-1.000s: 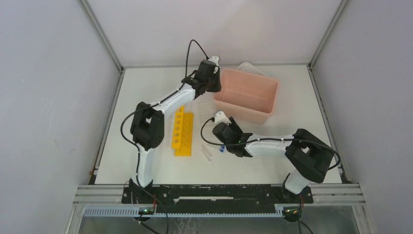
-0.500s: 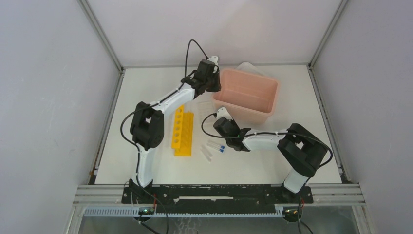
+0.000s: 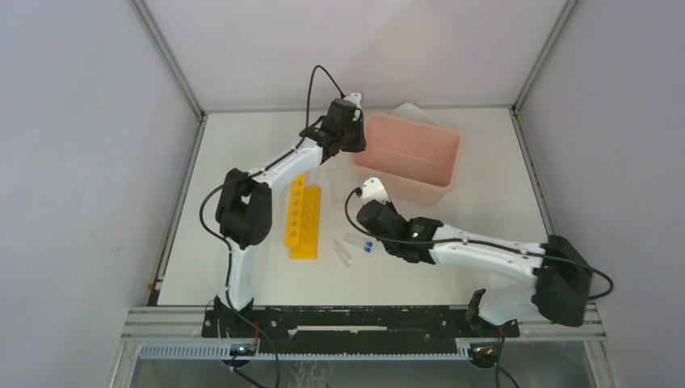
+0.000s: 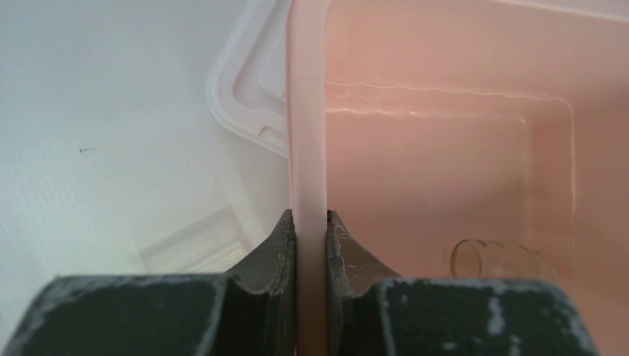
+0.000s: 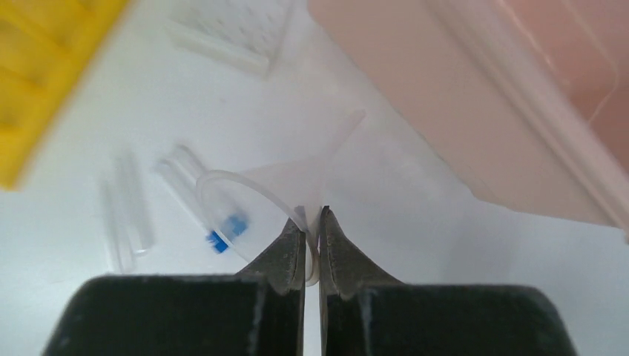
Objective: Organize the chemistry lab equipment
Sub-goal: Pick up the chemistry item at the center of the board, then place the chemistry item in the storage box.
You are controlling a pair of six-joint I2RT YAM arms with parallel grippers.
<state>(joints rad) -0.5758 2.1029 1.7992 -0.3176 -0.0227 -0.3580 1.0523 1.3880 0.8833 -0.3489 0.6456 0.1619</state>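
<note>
My right gripper (image 5: pixel 312 216) is shut on the rim of a clear funnel (image 5: pixel 285 178), whose stem points toward the pink bin (image 5: pixel 460 96). Behind the funnel, small clear tubes (image 5: pixel 126 215) lie on the table, two with blue caps (image 5: pixel 226 231). In the top view they lie (image 3: pixel 354 242) beside the yellow rack (image 3: pixel 303 220), left of my right gripper (image 3: pixel 367 212). A clear gridded rack (image 3: pixel 339 174) sits between the yellow rack and the bin. My left gripper (image 4: pixel 310 219) is shut on the bin's left wall (image 4: pixel 305 111). A small clear glass vessel (image 4: pixel 497 259) lies inside the bin.
A white lid (image 4: pixel 245 96) lies on the table behind the pink bin's (image 3: pixel 448 137) far left corner. The left arm reaches across the yellow rack to the bin. Grey walls enclose the table on three sides.
My right gripper has shut on the funnel after standing open a second ago, moving slightly toward the bin. Its elbow swung out to the right. The left arm kept still.
</note>
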